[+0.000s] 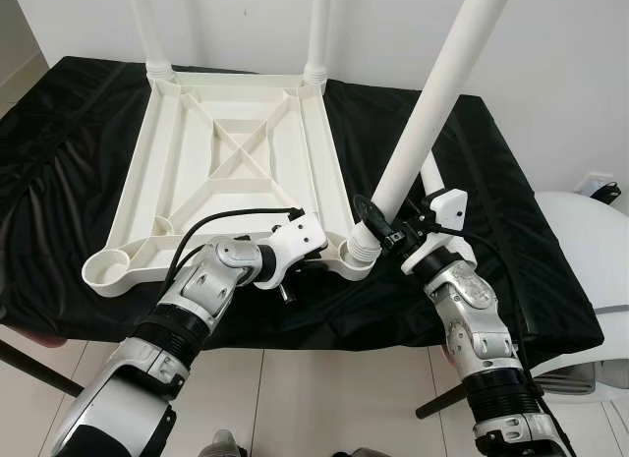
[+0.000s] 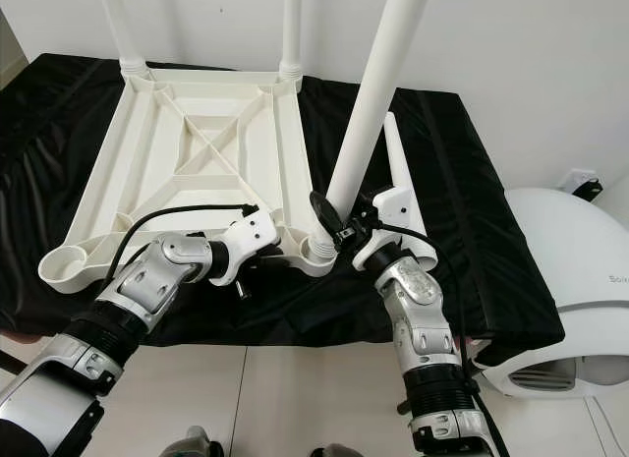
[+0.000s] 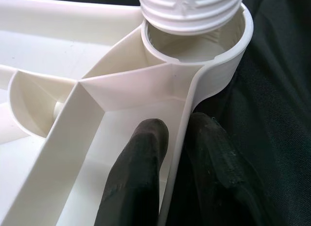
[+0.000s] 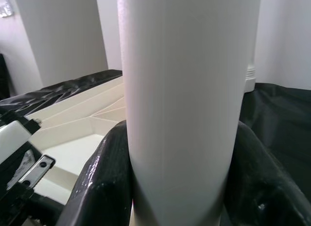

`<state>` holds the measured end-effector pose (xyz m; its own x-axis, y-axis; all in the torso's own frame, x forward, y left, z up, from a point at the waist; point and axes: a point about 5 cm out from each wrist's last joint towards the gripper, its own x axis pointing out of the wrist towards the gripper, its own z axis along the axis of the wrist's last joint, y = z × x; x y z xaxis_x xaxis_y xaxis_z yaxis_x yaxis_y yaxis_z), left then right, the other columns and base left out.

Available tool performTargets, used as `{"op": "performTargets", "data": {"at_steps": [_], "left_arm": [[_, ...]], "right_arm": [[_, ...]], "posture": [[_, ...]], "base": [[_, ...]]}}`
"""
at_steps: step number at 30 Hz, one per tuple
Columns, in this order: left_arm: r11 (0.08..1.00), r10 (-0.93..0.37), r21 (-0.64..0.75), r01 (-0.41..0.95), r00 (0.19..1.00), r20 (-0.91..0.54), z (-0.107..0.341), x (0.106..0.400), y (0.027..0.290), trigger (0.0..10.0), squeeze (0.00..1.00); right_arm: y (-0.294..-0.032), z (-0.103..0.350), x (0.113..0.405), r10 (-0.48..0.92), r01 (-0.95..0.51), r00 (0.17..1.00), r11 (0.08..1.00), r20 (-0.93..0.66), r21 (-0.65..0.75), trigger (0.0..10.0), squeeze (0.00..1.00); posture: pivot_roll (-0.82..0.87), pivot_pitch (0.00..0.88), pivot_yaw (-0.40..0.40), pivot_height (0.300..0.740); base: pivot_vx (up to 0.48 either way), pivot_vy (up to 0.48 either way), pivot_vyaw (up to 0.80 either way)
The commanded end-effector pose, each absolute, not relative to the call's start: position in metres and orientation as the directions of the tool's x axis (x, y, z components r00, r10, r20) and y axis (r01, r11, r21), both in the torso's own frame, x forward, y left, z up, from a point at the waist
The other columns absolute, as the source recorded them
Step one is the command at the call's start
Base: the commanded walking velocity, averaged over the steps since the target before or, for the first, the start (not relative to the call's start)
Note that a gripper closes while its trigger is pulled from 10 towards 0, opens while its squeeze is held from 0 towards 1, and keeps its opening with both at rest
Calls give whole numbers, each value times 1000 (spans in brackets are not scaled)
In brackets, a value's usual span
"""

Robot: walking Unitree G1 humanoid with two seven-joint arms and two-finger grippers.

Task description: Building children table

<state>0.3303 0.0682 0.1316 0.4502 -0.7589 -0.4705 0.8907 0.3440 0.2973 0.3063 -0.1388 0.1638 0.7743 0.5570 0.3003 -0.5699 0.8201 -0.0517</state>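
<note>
The tops of the two far legs and of the held leg run out of frame, so their full length cannot be seen. The left gripper's fingertips are hidden behind the tabletop's edge from the head views, and in the right wrist view the held leg blocks most of what lies beyond it.

The white tabletop lies upside down on a black cloth, ribbed underside up, its long axis running away from the robot. Two legs already stand upright in the far corner sockets.

The left gripper is closed on the tabletop's near rim: in its wrist view one black finger sits inside the rim wall and the other outside, pinching it. Just ahead of those fingers is the near right corner socket, with the threaded end of the held leg hovering at its mouth, not seated.

The right gripper clasps that leg low down, a finger on each side. From the gripper the leg rises steeply, tilted up and to the right, its threaded end just below at the socket. A fourth leg lies on the cloth just beyond the right gripper. The near left socket stands unfilled.
</note>
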Motion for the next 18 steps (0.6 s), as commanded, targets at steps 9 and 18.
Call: {"op": "performTargets", "data": {"at_steps": [9,18], "left_arm": [[387,-733,319,865,499,-463,132,334,73,10000,0],[398,-732,319,860,507,-454,133,334,74,10000,0]], "right_arm": [[-142,165,310,614,-627,739,777,276,-50,10000,0],[-142,164,314,664,-677,703,734,255,-44,10000,0]], "posture": [[24,26,-78,740],[29,25,-82,740]], "base": [[0,0,0],[0,0,0]]}}
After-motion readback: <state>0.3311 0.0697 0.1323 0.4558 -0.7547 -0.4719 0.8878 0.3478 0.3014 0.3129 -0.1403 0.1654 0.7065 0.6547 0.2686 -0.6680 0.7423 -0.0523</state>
